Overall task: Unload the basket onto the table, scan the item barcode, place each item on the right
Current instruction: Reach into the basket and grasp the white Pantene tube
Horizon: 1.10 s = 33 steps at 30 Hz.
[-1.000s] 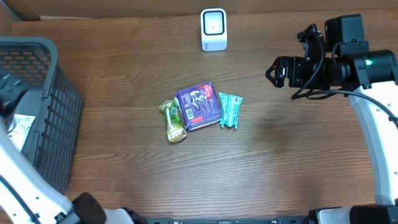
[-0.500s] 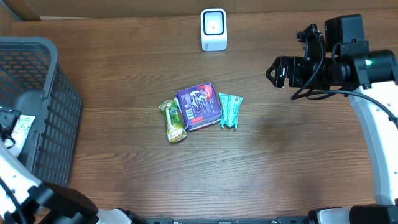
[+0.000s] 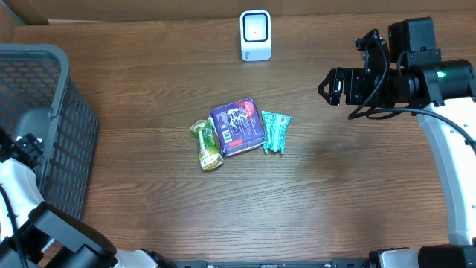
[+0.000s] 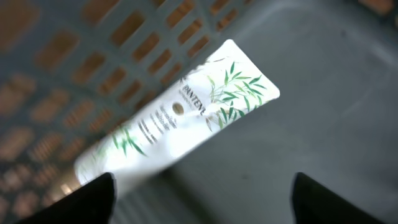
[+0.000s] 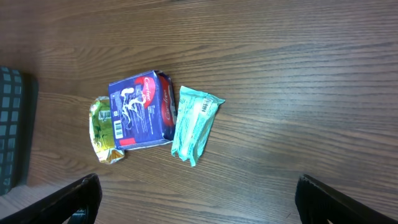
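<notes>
A white tube [image 4: 180,118] printed with green leaves lies on the grey floor of the basket [image 4: 311,93]. My left gripper [image 4: 204,194] hovers over it, open, with its dark fingertips [image 4: 93,199] wide apart and nothing between them. On the table lie a purple box [image 3: 237,126], a yellow-green packet [image 3: 207,144] and a teal packet [image 3: 274,132]. The teal packet [image 5: 194,124] shows a barcode. A white scanner [image 3: 255,35] stands at the back. My right gripper [image 3: 326,87] hangs open above the table, right of the items, and holds nothing.
The dark mesh basket [image 3: 63,112] fills the left side of the table, and my left arm [image 3: 18,175] reaches in over its near side. The right arm's white link [image 3: 446,164] runs along the right edge.
My left arm has shifted over the basket's near side and now covers the white tube in the overhead view. The right arm and the table items have not moved.
</notes>
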Motion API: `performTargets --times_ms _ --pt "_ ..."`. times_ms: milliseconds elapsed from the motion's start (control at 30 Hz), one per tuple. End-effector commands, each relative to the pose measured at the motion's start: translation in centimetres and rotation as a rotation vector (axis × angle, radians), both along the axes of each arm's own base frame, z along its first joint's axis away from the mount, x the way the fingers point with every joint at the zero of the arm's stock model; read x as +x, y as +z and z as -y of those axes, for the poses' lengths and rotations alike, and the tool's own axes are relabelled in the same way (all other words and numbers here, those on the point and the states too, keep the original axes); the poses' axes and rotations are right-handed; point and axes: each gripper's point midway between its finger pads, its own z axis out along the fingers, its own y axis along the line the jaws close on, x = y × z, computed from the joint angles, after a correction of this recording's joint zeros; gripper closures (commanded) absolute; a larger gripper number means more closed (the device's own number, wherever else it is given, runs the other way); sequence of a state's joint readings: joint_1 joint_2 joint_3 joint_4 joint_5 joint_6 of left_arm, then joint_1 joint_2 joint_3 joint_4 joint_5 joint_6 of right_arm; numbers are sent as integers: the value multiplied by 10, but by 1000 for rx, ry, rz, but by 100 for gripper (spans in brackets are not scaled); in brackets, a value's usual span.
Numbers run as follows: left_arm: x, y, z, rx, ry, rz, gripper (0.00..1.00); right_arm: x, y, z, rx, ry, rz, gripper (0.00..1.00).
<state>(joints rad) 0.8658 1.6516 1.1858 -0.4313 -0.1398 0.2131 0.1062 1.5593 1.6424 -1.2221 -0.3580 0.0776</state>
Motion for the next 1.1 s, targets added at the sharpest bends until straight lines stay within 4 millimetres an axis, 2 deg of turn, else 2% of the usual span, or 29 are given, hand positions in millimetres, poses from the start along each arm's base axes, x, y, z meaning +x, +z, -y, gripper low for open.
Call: performTargets --times_ms 0,167,433,667,867,1067 --pt "3 3 -3 112 -241 -162 25 1 -2 1 -11 2 -1 0" --pt "3 -5 -7 120 -279 -198 22 1 -3 1 -12 2 -2 0" --pt "-12 -48 -16 36 -269 -263 20 0 -3 1 -12 2 -7 0" --pt "-23 -51 -33 64 -269 -283 21 -4 -5 2 -14 2 -25 0" --pt "-38 -74 -43 26 -256 -315 23 -4 -5 1 -13 2 -25 0" --pt "-36 -90 -48 17 -257 -315 25 -2 -4 1 -12 2 -16 0"
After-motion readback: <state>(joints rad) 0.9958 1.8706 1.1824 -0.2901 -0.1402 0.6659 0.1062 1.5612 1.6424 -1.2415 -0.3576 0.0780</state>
